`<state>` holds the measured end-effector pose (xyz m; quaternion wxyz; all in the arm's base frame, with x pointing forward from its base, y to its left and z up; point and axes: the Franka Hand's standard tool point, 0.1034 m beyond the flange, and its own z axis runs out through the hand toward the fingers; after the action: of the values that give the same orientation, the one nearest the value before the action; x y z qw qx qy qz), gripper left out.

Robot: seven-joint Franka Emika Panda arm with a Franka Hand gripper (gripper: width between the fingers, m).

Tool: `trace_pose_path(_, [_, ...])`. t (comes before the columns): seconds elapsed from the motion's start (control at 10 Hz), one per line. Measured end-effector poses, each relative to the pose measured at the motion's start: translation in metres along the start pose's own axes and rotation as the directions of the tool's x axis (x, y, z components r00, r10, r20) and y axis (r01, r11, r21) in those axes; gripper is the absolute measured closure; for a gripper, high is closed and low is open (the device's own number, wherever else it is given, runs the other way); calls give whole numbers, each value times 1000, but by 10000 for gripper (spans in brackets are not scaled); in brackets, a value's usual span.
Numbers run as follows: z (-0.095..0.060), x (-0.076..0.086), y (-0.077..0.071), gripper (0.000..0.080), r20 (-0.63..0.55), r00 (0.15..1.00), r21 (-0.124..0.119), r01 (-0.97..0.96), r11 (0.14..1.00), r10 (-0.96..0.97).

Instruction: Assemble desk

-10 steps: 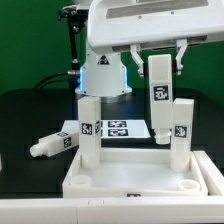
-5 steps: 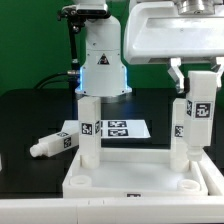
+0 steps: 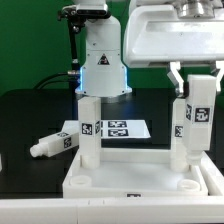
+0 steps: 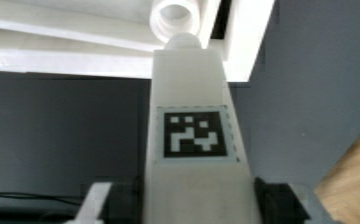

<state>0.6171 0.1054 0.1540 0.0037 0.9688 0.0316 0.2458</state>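
Observation:
The desk tabletop [image 3: 130, 182] lies at the front, rim up, with round sockets at its corners. One white leg [image 3: 88, 128] stands upright in its back-left corner and another leg [image 3: 180, 135] in its back-right corner. My gripper [image 3: 198, 84] hangs over the exterior view's right edge, shut on a third tagged leg [image 3: 204, 112] held upright in the air, just beside the back-right leg. In the wrist view this held leg [image 4: 196, 120] runs out from between the fingers [image 4: 109, 203] of the gripper [image 4: 195, 206] toward a round socket [image 4: 173, 16].
A loose tagged leg [image 3: 55, 145] lies on the black table to the exterior view's left of the tabletop. The marker board [image 3: 122, 129] lies flat behind the tabletop. The arm's base [image 3: 100, 65] stands at the back centre.
The gripper has carried the held leg to the exterior view's right, from just left of the back-right standing leg to just right of it. In the last half second it barely moved.

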Motion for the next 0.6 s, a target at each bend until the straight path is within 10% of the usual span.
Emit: trace_pose_path(0.6, [12,-12,2,514,29,1000,-8,0,1000,0])
